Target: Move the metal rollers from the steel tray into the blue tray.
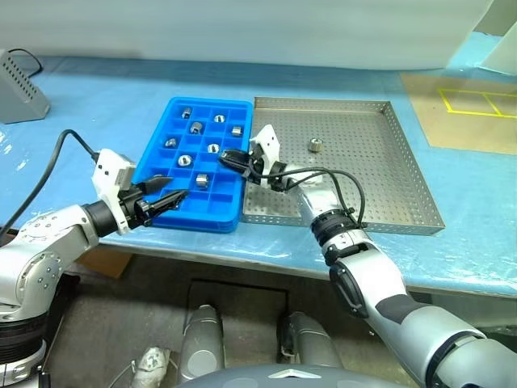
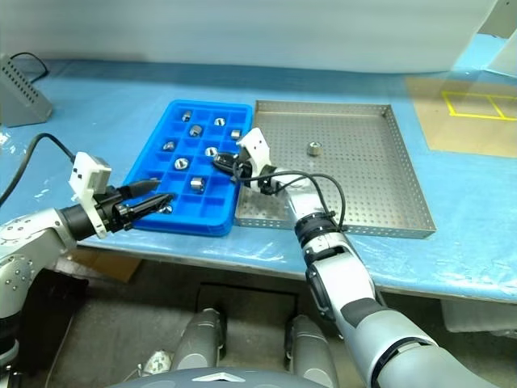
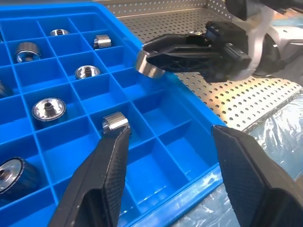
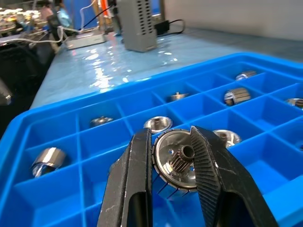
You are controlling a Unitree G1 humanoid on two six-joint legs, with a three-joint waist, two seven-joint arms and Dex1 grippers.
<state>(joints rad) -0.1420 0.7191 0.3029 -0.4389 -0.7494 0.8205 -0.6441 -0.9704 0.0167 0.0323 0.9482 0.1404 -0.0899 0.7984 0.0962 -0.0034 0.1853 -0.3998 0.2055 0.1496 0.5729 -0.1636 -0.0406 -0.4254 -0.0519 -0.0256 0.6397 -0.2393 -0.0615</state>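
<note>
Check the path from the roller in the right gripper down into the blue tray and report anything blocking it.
Nothing visible blocks it. The right gripper, shut on a metal roller, hovers over the blue tray at its edge beside the steel tray, with bare compartments below. The left gripper hovers open at the tray's near edge, apart.

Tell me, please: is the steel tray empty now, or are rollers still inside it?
Not empty. One roller still lies on the steel tray's perforated floor, apart from the right gripper, which holds another roller over the blue tray.
</note>
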